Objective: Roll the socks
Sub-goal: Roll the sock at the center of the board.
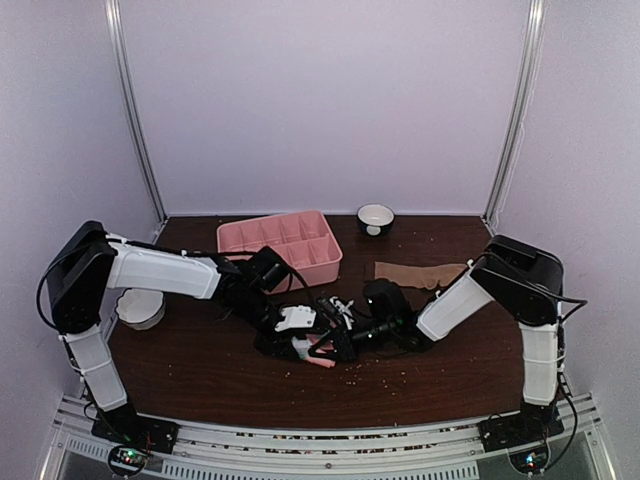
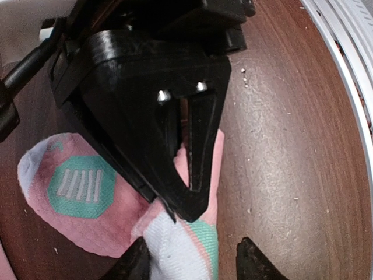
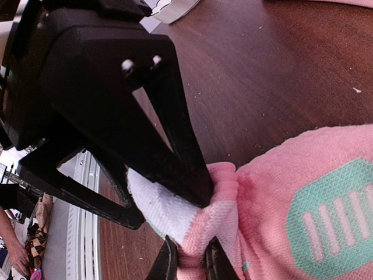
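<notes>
The pink sock (image 2: 81,192), with teal and white patches, lies bunched on the brown table at the front centre (image 1: 322,353). My right gripper (image 3: 192,265) is shut on a fold of its pink fabric near the white patch (image 3: 160,210). My left gripper (image 2: 195,262) is open and straddles the sock's white-and-teal end (image 2: 175,245). One left fingertip (image 2: 135,263) touches the fabric, the other stands apart over bare wood. Both grippers meet nose to nose over the sock. The tan-brown sock (image 1: 420,272) lies flat at the right rear, untouched.
A pink compartmented tray (image 1: 280,245) stands behind the left arm. A small white bowl (image 1: 375,218) sits at the back wall, and a white cup (image 1: 140,308) sits by the left arm's elbow. Crumbs dot the table. The table's metal front rail (image 2: 349,76) runs close by.
</notes>
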Robot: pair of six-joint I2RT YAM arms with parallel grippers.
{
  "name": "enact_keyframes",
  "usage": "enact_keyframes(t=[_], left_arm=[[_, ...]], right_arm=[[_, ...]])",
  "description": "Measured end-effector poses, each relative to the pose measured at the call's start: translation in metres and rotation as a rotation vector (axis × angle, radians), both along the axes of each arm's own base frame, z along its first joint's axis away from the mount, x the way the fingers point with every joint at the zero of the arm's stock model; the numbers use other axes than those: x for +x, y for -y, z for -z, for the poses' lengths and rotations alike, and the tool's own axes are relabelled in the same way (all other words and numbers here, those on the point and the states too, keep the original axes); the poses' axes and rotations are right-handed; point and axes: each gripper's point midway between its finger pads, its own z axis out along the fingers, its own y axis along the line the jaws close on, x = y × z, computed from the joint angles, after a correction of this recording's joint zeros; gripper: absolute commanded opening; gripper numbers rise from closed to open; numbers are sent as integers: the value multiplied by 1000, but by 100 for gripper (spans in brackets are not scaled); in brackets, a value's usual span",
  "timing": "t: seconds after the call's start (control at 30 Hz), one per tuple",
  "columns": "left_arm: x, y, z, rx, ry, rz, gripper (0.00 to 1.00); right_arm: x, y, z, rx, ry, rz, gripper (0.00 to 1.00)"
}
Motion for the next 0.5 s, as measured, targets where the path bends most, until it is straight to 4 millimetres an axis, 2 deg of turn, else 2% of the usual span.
enact_keyframes(t=[0.23,0.37,0.5], left_arm=[[9,7,10,26,-17,-4,22],[9,7,11,42,-53,-7,10],[13,13,13,35,-140,-16,8]], right_arm=[[2,2,-1,22,-32,25,24],[3,4,-2,35,-38,38,38],[5,16,1,42,-31,77,44]])
